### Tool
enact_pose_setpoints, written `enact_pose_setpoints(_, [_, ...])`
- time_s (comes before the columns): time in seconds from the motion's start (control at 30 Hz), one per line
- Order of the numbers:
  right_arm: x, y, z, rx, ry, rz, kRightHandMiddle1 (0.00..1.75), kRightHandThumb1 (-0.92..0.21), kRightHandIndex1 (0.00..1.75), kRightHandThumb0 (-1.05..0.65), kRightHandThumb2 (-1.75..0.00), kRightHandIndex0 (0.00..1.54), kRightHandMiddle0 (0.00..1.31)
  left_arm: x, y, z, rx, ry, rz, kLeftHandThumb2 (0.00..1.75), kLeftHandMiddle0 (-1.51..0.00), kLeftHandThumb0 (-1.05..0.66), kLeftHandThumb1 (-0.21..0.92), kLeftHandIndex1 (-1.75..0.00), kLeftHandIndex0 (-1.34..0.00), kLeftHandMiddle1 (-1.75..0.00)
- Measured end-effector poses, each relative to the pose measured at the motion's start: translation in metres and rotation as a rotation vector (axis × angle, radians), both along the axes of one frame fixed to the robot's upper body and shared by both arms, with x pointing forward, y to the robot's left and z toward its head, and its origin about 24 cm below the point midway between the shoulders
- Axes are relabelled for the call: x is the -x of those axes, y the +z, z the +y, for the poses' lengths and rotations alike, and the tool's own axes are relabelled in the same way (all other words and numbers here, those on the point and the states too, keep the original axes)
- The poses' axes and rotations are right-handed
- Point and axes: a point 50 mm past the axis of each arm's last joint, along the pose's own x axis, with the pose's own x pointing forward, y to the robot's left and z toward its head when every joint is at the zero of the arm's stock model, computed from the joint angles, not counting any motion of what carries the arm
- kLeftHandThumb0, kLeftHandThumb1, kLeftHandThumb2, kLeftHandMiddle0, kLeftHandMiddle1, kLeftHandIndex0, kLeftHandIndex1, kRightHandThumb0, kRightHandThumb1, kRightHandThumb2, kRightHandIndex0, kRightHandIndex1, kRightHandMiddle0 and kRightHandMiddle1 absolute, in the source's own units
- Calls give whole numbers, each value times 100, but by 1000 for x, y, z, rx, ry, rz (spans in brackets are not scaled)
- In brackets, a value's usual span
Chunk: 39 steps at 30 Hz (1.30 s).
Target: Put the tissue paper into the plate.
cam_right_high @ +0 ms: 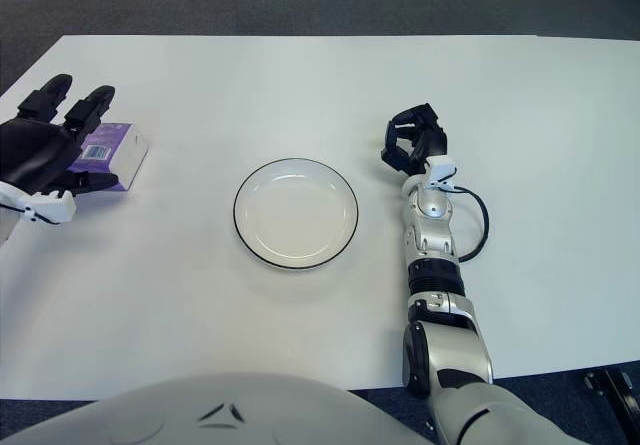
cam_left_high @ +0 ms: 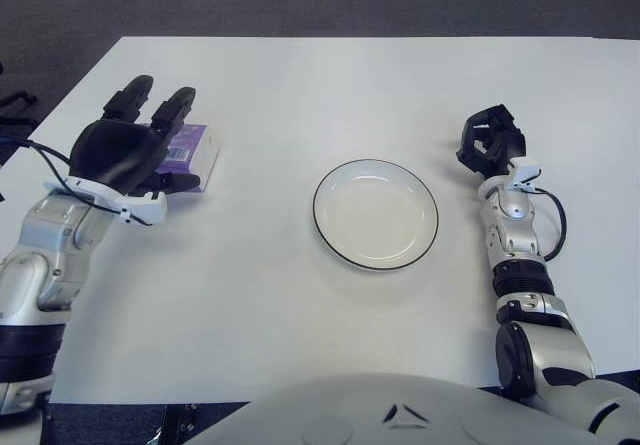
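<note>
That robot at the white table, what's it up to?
Its left hand is over a purple tissue pack near the table's left edge, fingers spread, not gripping it yet. The pack is meant for the plate mid-table, which holds nothing. The right hand shows right of the plate, fingers curled, holding nothing.

Bright, even overhead light washes the white worktop (cam_left_high: 300, 295) — shadows stay faint and short, a soft one under the left robot hand (cam_left_high: 130, 155). A pale glint curves along the plate (cam_left_high: 375, 214) rim; the dark floor beyond stays dim — focus is sharp throughout
</note>
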Motion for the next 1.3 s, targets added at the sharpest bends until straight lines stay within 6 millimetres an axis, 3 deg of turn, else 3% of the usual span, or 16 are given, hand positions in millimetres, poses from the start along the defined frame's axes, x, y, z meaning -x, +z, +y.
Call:
enact_pose_setpoints(0.37, [0, 0, -1, 4, 6, 2, 175, -54, 173, -41, -103, 71, 44, -21, -15, 13, 96, -114, 178, 86, 0, -105, 92, -1, -1, 0])
enact_pose_setpoints(0.7, [1, 0, -3, 4, 7, 2, 175, -54, 173, -41, -103, 71, 44, -40, -30, 23, 187, -142, 297, 82, 0, -105, 92, 0, 0, 0])
enact_pose_setpoints(1.03, [1, 0, -3, 7, 11, -3, 175, -54, 173, -41, -103, 71, 44, -61, -32, 30, 210, -143, 314, 71, 0, -105, 92, 0, 0, 0])
enact_pose_setpoints(1.3, [2, 2, -3, 8, 15, -8, 175, -54, 174, -41, -103, 71, 44, -74, -39, 35, 203, -84, 265, 48, 0, -105, 92, 0, 0, 0])
